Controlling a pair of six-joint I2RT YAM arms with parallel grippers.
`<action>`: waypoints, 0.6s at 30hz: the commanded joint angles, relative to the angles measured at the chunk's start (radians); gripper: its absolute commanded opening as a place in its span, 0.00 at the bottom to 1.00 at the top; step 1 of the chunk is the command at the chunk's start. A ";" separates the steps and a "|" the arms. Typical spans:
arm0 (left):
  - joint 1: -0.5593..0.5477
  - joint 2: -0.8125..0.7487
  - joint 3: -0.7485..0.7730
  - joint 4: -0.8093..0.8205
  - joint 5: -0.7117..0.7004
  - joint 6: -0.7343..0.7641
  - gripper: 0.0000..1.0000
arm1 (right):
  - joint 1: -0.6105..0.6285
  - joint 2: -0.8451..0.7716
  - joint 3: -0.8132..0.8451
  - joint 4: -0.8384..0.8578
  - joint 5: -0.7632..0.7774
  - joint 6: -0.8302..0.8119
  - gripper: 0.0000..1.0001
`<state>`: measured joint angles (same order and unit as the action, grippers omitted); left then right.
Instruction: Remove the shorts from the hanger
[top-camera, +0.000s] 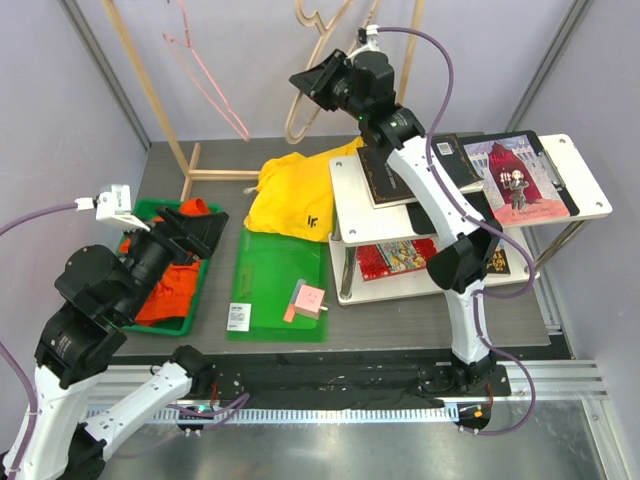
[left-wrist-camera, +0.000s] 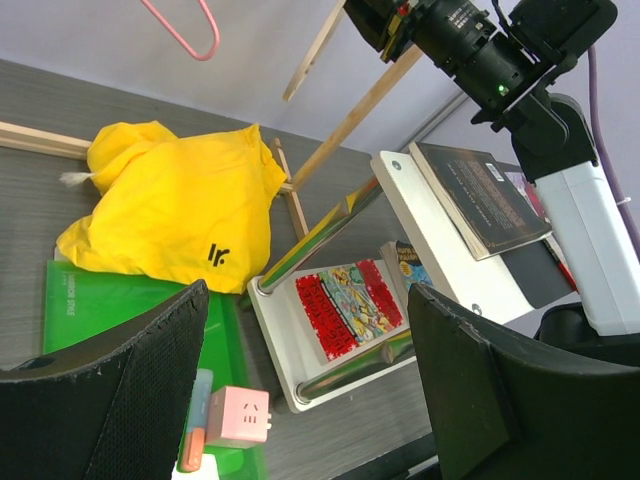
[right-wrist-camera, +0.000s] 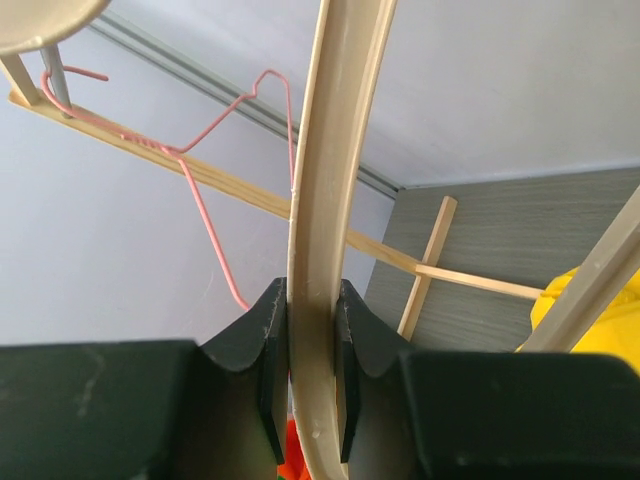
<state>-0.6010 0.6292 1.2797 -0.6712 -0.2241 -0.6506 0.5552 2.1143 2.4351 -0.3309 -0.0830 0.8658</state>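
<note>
Two shorts, one wooden hanger, one pink hanger, one cube

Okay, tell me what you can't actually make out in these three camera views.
Orange-red shorts: top view, the left arm covers much of them in the green bin.
Wooden hanger: its hook runs off the top edge in both the top and right wrist views.
White label on the green mat: top view, print too small to read.

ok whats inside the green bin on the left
The orange-red shorts, bunched up. The left arm hangs over the bin, so part of its inside is covered and anything else there cannot be seen.
</note>
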 joint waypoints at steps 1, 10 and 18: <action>0.000 0.006 0.015 0.002 0.009 -0.006 0.80 | -0.021 0.018 0.064 0.099 -0.034 0.050 0.01; 0.000 0.007 0.015 -0.002 0.015 -0.006 0.80 | -0.046 0.029 0.038 0.141 -0.069 0.136 0.01; 0.000 0.035 0.006 -0.013 0.034 0.002 0.82 | -0.046 -0.023 -0.060 0.168 -0.095 0.154 0.10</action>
<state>-0.6010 0.6384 1.2797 -0.6743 -0.2176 -0.6510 0.5129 2.1586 2.4035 -0.2180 -0.1467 0.9989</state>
